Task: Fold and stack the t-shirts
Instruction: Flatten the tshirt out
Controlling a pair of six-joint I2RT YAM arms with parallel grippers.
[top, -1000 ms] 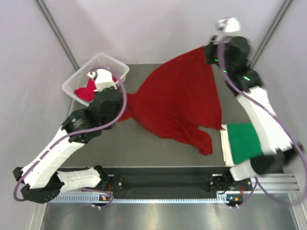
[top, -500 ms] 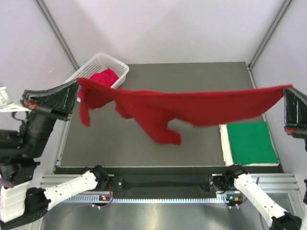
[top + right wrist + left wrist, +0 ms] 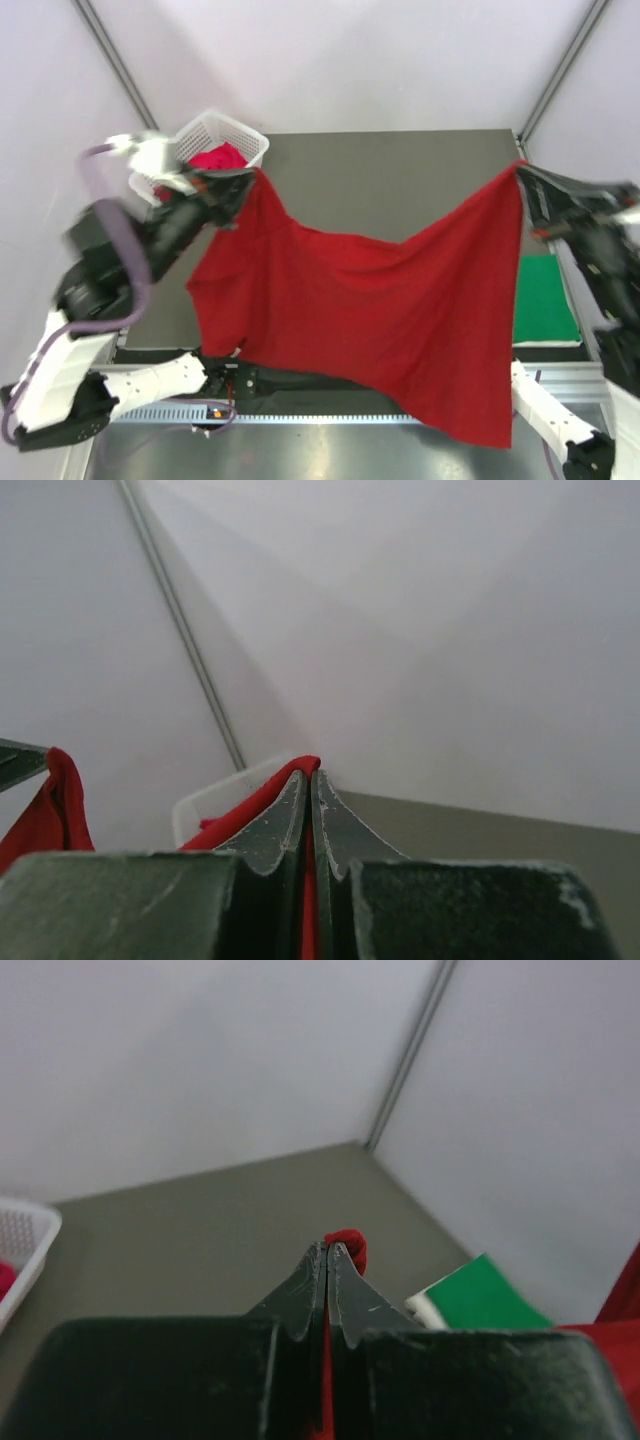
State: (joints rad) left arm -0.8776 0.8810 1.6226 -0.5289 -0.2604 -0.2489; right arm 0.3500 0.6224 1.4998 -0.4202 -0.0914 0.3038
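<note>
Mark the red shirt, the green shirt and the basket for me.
red shirt (image 3: 370, 300), top view, middle of the hanging cloth.
green shirt (image 3: 548, 300), top view, its visible flat face.
basket (image 3: 245, 130), top view, far rim.

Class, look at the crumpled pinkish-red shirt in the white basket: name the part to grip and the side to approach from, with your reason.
Pinch a raised fold on top of the pinkish-red shirt, coming down from above: the basket walls close off every side, and the bunched cloth likely offers ridges.
</note>
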